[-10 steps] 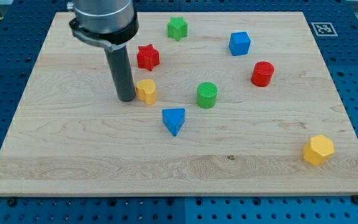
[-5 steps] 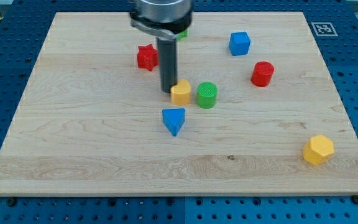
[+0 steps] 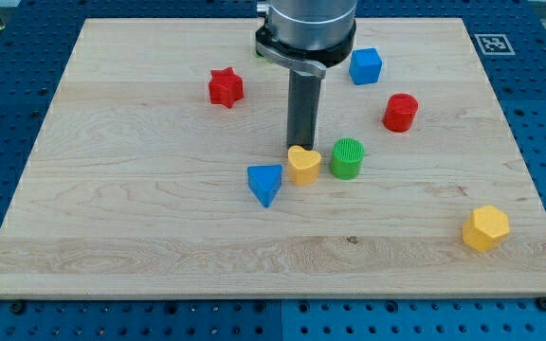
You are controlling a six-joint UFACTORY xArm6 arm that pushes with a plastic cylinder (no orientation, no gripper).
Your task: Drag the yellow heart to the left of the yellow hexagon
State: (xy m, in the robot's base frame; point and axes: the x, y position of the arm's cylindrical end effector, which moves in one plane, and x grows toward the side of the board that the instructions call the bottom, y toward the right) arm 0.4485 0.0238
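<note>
The yellow heart (image 3: 303, 165) lies near the board's middle, between the blue triangle (image 3: 265, 183) on its left and the green cylinder (image 3: 346, 158) on its right, touching or nearly touching the cylinder. My tip (image 3: 299, 149) rests against the heart's upper edge. The yellow hexagon (image 3: 485, 227) sits far off at the view's lower right.
A red star (image 3: 225, 87) is at the upper left of centre. A blue cube (image 3: 366, 65) and a red cylinder (image 3: 400, 112) are at the upper right. The arm's body hides the green star at the top. The wooden board (image 3: 112, 237) ends just right of the hexagon.
My tip has pushed the yellow heart rightward and downward, from beside the red star to beside the blue triangle. The green cylinder has been shoved right and slightly down.
</note>
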